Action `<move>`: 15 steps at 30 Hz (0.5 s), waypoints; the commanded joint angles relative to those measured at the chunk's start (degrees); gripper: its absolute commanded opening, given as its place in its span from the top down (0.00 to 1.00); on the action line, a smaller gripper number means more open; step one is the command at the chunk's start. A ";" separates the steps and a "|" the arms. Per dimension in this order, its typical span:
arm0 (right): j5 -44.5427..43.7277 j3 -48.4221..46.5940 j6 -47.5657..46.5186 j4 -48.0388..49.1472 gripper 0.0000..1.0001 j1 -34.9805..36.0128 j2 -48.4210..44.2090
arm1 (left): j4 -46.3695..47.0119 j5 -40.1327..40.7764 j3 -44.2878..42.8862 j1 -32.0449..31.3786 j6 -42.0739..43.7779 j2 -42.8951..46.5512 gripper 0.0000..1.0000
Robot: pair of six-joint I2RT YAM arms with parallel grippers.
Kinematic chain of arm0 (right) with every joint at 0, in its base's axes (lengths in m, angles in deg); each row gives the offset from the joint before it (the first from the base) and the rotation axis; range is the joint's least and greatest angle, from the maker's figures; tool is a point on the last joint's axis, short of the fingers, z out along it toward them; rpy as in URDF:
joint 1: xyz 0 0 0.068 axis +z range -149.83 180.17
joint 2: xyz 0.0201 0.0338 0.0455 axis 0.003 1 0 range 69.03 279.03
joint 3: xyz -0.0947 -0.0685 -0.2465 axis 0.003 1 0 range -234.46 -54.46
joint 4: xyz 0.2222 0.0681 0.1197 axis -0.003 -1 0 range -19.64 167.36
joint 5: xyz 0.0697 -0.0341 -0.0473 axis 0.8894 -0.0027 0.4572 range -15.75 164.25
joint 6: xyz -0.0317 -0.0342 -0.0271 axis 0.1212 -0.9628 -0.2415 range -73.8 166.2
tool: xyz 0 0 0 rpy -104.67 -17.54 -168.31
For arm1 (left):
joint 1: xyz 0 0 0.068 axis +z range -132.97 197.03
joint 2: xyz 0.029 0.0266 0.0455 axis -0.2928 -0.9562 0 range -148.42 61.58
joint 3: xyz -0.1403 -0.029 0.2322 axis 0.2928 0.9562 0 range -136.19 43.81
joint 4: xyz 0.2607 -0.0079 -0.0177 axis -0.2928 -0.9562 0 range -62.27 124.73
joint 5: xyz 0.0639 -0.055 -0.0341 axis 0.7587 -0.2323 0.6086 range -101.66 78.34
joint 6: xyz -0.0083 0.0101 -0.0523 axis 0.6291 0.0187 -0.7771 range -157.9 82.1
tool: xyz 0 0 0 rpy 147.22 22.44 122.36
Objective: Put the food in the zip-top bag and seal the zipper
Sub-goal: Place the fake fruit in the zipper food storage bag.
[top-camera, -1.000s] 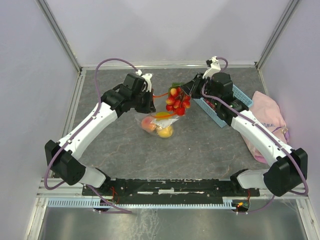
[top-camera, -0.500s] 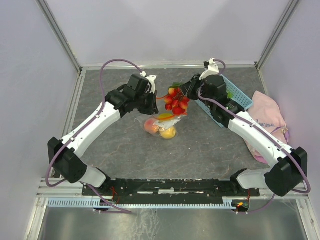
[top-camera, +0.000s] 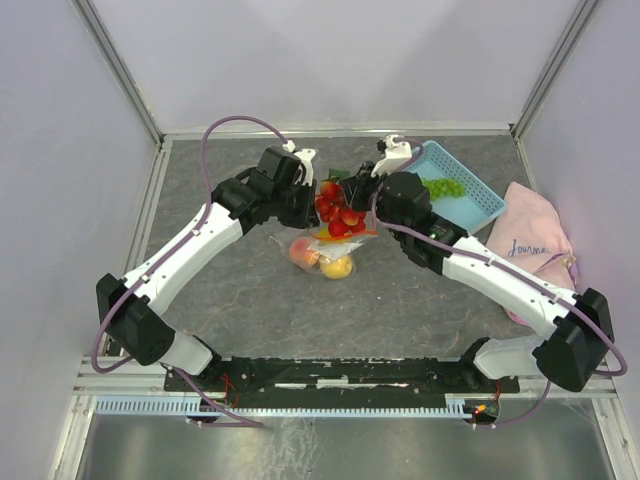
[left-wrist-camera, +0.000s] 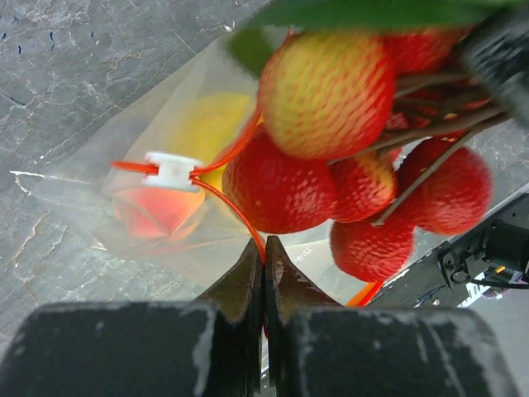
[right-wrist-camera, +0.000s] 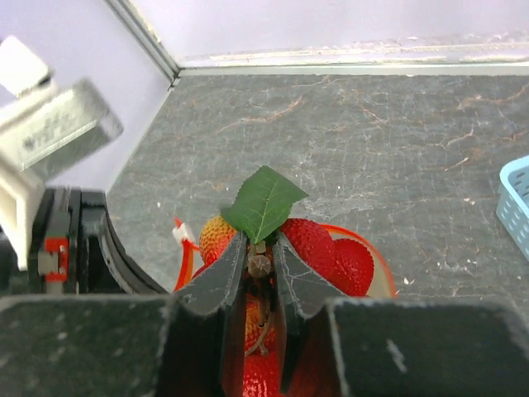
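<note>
The clear zip-top bag [top-camera: 322,246] lies on the table with a peach [top-camera: 300,250] and a yellow fruit [top-camera: 338,267] inside. My left gripper [top-camera: 306,207] is shut on the bag's orange-red zipper strip [left-wrist-camera: 235,207] and holds the mouth up. The white slider [left-wrist-camera: 172,169] sits at the strip's left end. My right gripper [right-wrist-camera: 260,248] is shut on the stem of a bunch of red lychees [top-camera: 338,210] with a green leaf [right-wrist-camera: 264,201]. The bunch hangs right at the open mouth. In the left wrist view the lychees [left-wrist-camera: 331,157] are in front of the bag [left-wrist-camera: 124,157].
A light blue slatted basket [top-camera: 487,193] with a green fruit piece [top-camera: 443,187] stands at the back right; its corner shows in the right wrist view [right-wrist-camera: 514,207]. A pink cloth [top-camera: 540,245] lies at the right edge. Walls close in on the table.
My right gripper has moved left with the lychee bunch, to the bag's mouth, uncovering the basket. My left gripper has shifted slightly right, still holding the zipper strip.
</note>
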 commanded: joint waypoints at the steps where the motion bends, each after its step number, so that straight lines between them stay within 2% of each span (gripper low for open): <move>1: -0.84 3.66 -10.35 10.88 0.98 2.46 -1.29 | 0.71 0.34 -2.78 -0.31 -0.18 0.35 0.97; 5: 7.63 8.16 -17.16 14.87 0.98 2.76 -3.19 | 0.34 1.52 -2.97 -0.18 -0.46 0.41 0.97; 8: 12.27 9.66 -21.45 14.42 0.98 2.77 -4.99 | 0.31 2.14 -3.02 0.30 -0.67 0.51 0.97; 15: 20.91 3.03 -29.51 -0.84 0.98 2.70 -5.83 | 0.48 2.78 -2.91 1.00 -0.91 0.56 0.97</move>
